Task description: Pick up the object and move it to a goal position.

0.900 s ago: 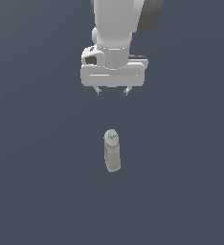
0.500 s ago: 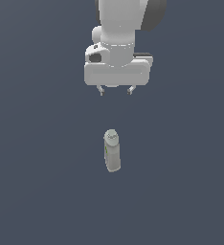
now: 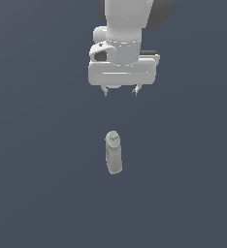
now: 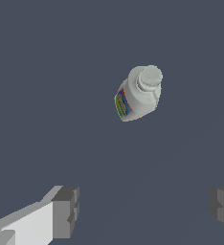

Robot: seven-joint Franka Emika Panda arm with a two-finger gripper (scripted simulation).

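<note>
Where the dark grey-blue desk [image 3: 42, 193] spreads out flat, the bottle [image 3: 113, 152] stands alone on it, a little below the middle of the exterior view. It is small and pale grey-white, with a round cap [image 3: 113, 138] at its top and a faint green stripe down its side. Seen from the wrist view, the bottle [image 4: 138, 93] shows its cap [image 4: 150, 76] and rounded shoulders from above, and a multicoloured label [image 4: 121, 104] with green in it runs along one side of the body. Nothing touches the bottle.

Well above it in the exterior view hangs the hand [image 3: 120, 92], carried by the white arm [image 3: 127, 29] that comes down from the frame's upper edge. Its two short fingers [image 3: 105, 90] point down at the desk and stand apart, so the hand is open and holds nothing. The wrist view shows the two dark finger pads [image 4: 66, 212] spread wide, near opposite sides of the picture, with bare desk [image 4: 37, 72] between them and the bottle well clear of both. The bottle looks narrower than the gap between the fingers.
</note>
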